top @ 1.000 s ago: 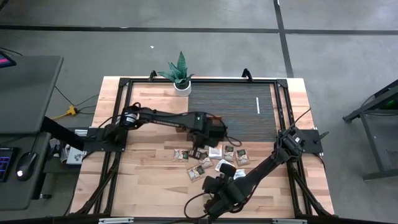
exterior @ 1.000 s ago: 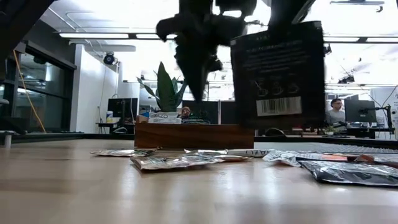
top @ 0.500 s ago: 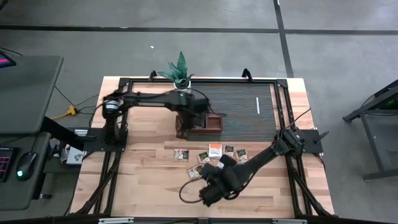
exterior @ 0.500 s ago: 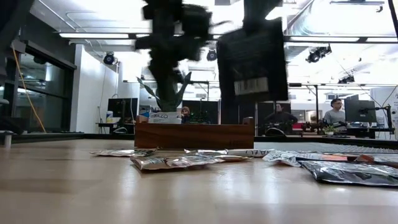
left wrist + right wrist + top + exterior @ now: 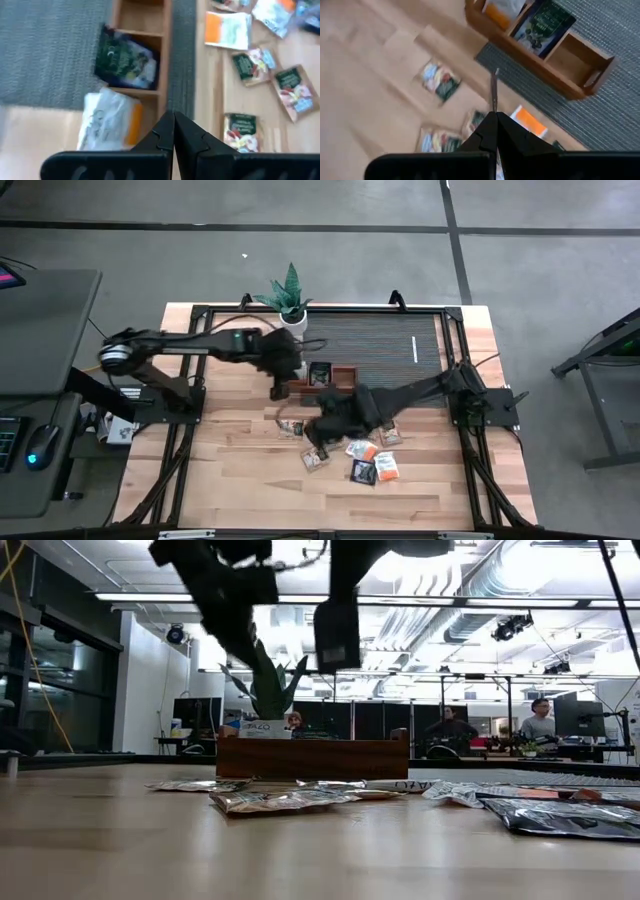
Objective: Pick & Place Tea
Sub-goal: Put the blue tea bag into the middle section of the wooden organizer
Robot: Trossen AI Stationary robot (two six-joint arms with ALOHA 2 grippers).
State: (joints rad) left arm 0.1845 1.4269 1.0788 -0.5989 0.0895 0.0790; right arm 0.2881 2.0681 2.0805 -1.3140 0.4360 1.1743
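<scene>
Pinching a dark sachet [image 5: 494, 92] edge-on in my right gripper [image 5: 494, 116], I hung short of the tray [image 5: 580, 70], its empty end compartment ahead; my left gripper [image 5: 173, 131] stayed shut, empty.

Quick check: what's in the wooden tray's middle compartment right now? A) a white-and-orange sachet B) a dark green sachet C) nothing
B: in the right wrist view the dark green sachet lies in the middle compartment of the wooden tray, between a white-and-orange sachet and an empty end.
</scene>
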